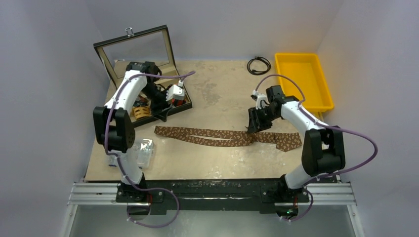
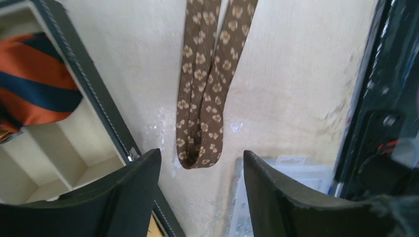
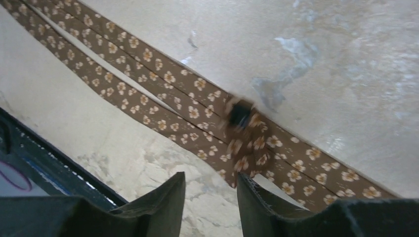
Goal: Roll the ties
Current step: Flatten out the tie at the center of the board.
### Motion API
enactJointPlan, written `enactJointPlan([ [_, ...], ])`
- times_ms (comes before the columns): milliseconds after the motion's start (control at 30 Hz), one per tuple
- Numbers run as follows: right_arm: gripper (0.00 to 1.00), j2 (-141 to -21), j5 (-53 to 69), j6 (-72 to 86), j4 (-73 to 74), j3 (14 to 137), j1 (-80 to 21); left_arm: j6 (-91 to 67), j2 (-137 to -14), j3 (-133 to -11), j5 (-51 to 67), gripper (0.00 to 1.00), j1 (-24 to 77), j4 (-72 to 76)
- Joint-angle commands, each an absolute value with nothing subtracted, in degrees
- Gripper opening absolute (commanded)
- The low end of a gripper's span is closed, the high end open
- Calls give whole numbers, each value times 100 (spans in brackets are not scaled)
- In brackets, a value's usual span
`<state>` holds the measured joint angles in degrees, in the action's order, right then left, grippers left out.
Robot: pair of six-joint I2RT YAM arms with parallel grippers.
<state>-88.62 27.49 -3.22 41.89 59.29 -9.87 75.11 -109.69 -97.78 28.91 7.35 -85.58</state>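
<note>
A brown tie with small pale flowers lies folded double across the middle of the table. Its folded end points at my left gripper, which is open and empty. That gripper hovers over the front edge of the black box. An orange and navy striped tie sits in one box compartment. My right gripper hangs over the tie's right part, open and holding nothing. A blurred bunched bit of the tie shows just beyond its fingers.
The box's glass lid stands open at the back left. A clear plastic case lies near the left arm's base. A yellow bin and a black cable loop sit at the back right.
</note>
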Motion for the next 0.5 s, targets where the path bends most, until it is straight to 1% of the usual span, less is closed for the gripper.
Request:
enactJointPlan([
  [0,45,-8715,2084,-1027,4622,6557,-651,6468,-9848,-9838,4408,70,767,-7687],
  [67,49,-8568,1898,-1731,5035,6772,-508,5617,-9387,-9528,4584,72,920,-6861],
  [100,51,-8419,1756,-2046,5203,6792,-430,5030,-9084,-9270,4580,81,1016,-6215],
  [133,51,-8268,1671,-2367,5379,6771,-331,4399,-8740,-8923,4551,93,1081,-5465],
  [167,50,-8113,1561,-2715,5565,6726,-250,3775,-8383,-8518,4649,96,1092,-4570],
  [233,46,-7847,1338,-3255,5935,6510,-114,2598,-7714,-7572,4705,99,1136,-2849],
  [300,41,-7700,873,-3498,6112,6092,-63,1603,-7517,-7292,4358,100,1264,-1900],
  [333,39,-7671,754,-3589,6166,5912,-27,1362,-7572,-7379,4420,100,1307,-1804],
  [400,38,-7633,565,-3549,6052,5562,-18,1618,-7917,-7950,4841,100,1475,-2698],
  [467,39,-7688,478,-3438,5820,5307,-17,1560,-8178,-8116,4262,100,1909,-3080],
])
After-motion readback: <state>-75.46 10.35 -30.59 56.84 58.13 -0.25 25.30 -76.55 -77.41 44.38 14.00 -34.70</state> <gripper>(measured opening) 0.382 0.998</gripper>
